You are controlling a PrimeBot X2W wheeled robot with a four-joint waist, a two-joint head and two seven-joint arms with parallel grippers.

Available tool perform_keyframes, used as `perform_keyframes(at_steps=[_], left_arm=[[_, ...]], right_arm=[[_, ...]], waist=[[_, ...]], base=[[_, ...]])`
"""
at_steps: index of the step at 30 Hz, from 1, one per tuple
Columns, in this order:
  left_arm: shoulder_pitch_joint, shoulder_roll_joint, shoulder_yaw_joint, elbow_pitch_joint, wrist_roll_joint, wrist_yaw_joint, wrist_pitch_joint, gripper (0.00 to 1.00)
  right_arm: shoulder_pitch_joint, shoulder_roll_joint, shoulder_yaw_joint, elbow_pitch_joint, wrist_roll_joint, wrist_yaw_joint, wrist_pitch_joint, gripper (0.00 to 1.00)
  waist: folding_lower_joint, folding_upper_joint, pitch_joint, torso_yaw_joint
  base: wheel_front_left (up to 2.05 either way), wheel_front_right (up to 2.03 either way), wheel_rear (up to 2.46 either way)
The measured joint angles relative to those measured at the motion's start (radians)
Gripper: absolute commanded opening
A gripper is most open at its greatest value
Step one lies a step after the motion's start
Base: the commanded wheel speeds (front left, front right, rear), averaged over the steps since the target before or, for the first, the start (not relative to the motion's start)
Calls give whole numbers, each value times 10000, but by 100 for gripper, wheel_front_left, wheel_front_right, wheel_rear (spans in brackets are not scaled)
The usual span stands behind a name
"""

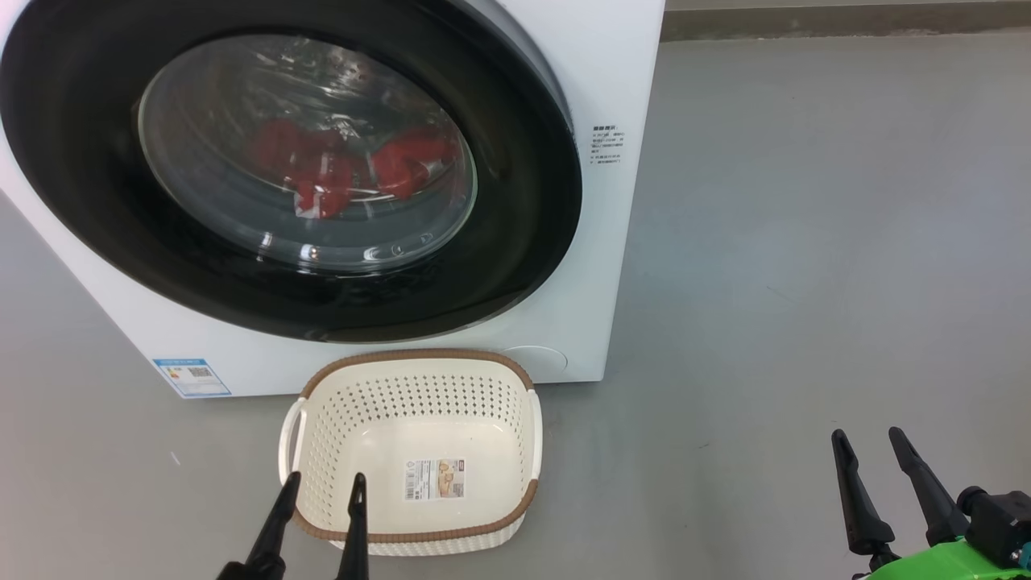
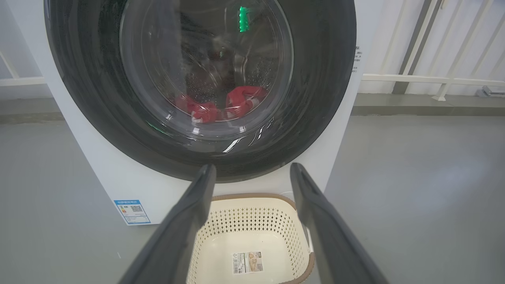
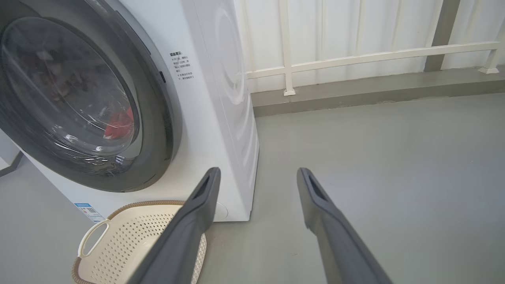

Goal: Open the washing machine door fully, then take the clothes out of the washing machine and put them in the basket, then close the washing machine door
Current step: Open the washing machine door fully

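Left gripper [image 1: 326,477] and right gripper [image 1: 867,435] hang low in the head view, jaws released and empty, before the washing machine door [image 1: 515,201].
Closed or nearly so over the front of the washing machine [image 1: 612,80], the door should handle as a stiff, fairly heavy hinged disc. Its glossy black rim looks slippery, so the likely hold is the free edge at about 3 o'clock, where a shadowed gap shows, not the bulging glass. Red clothes [image 1: 403,165] lie behind that glass at about 6 o'clock in the drum: soft, light, limp, best pinched at a bunched fold. The basket [image 1: 419,354] stands empty on the floor [image 1: 805,242] at 6 o'clock below the door, light plastic that may slide if knocked.
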Motion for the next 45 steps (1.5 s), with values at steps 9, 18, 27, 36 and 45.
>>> perform_keyframes(at_steps=[9,18,27,36,45], left_arm=[[-2,2,-6,2,-2,-2,0,100],[-118,12,-224,-56,0,2,0,100],[-696,10,-658,-92,12,65,0,100],[-1222,12,-1053,-196,-23,253,-2,100],[-1807,8,-1505,-295,-186,426,-2,100]], right_arm=[[-37,171,100,-253,686,0,-2,37],[-1800,-69,876,-821,3321,0,-29,0],[-4625,-807,1394,-1126,5390,0,-31,0],[-6940,-1965,2550,-886,8449,0,397,0],[-8854,-2650,2830,637,12103,0,3691,0]], waist=[[0,0,50,13],[0,0,352,11],[0,0,803,277],[0,0,1390,810],[0,0,2168,1396]], base=[[0,0,0],[0,0,0],[0,0,0],[0,0,0],[0,0,0]])
